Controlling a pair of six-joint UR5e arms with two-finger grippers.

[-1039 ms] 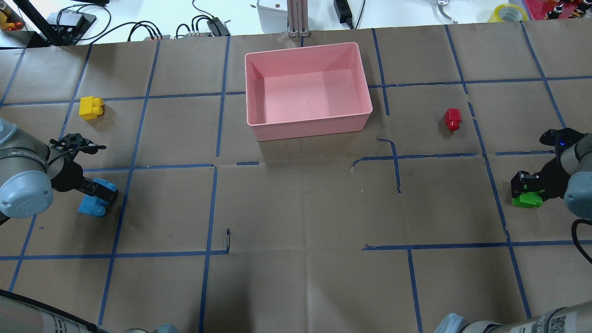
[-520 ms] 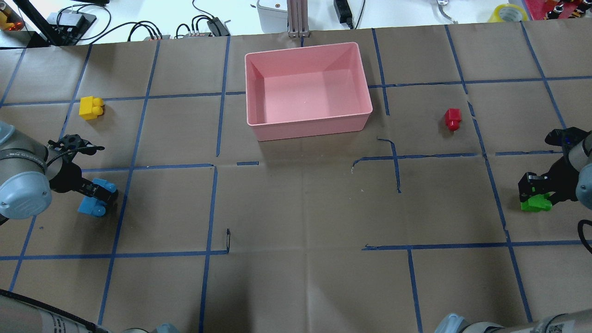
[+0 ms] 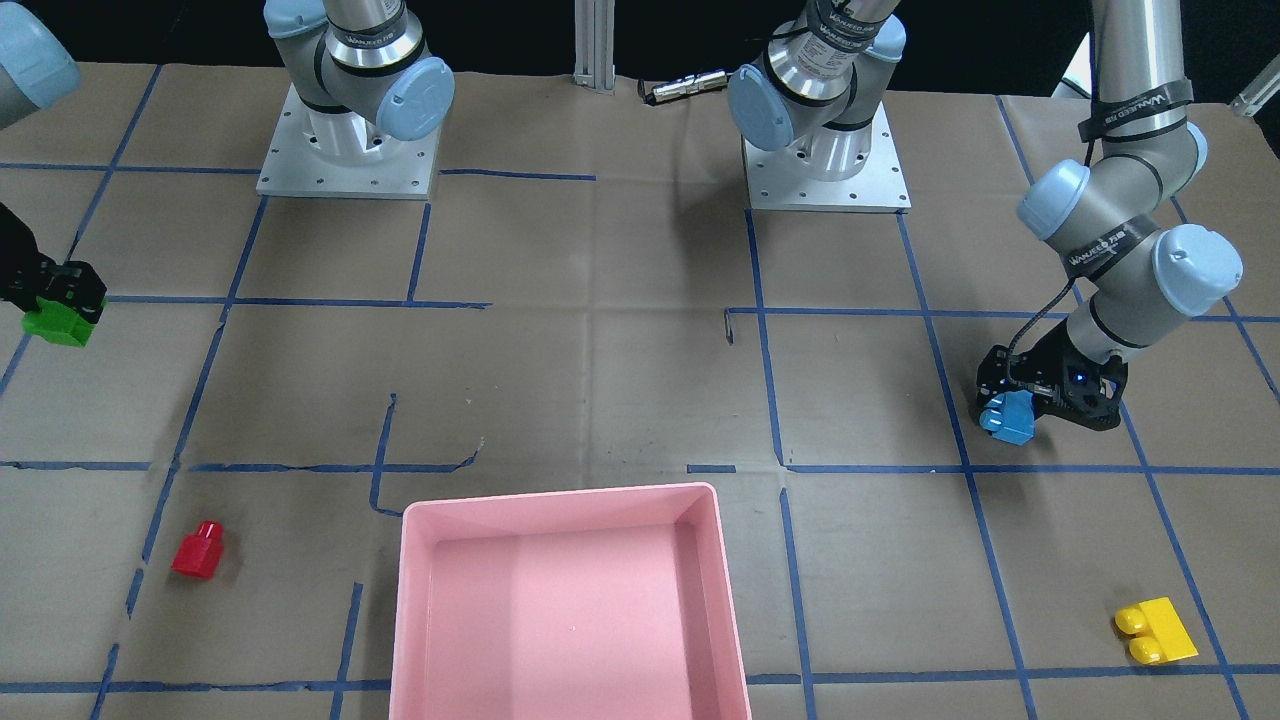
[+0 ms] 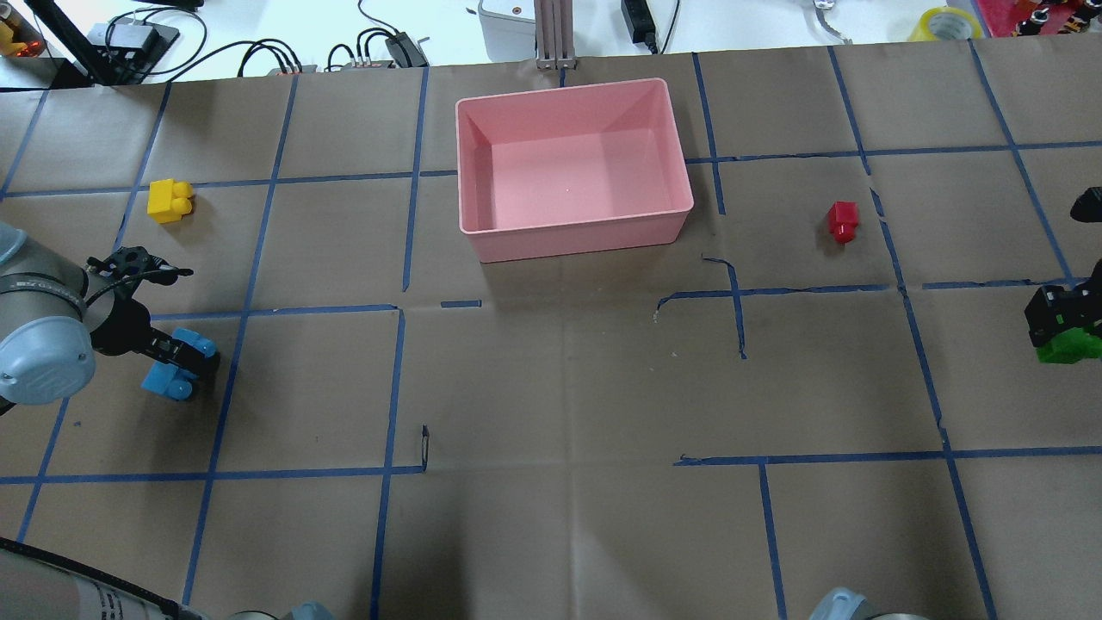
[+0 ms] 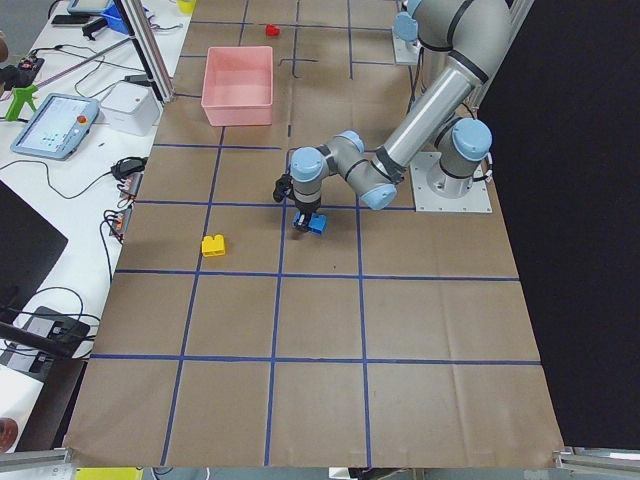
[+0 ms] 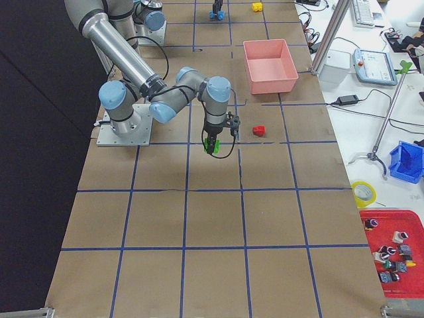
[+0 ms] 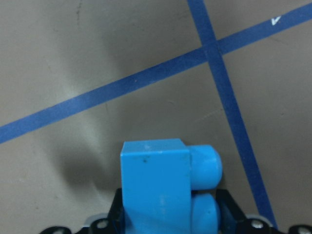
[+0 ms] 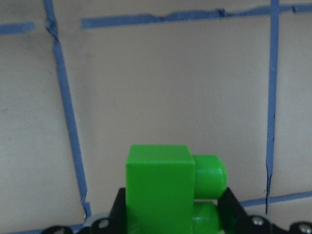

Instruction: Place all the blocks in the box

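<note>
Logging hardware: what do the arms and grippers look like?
The left arm and right arm are silver tubes with pale-blue joint caps and black lettered bands. The left gripper and right gripper are black; a blue light glows on the left one.

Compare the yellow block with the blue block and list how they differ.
The yellow block lies free on the table; the blue block is clamped in the left gripper. The yellow block sits farther from the robot than the blue one. Both are studded bricks outside the pink box.
</note>
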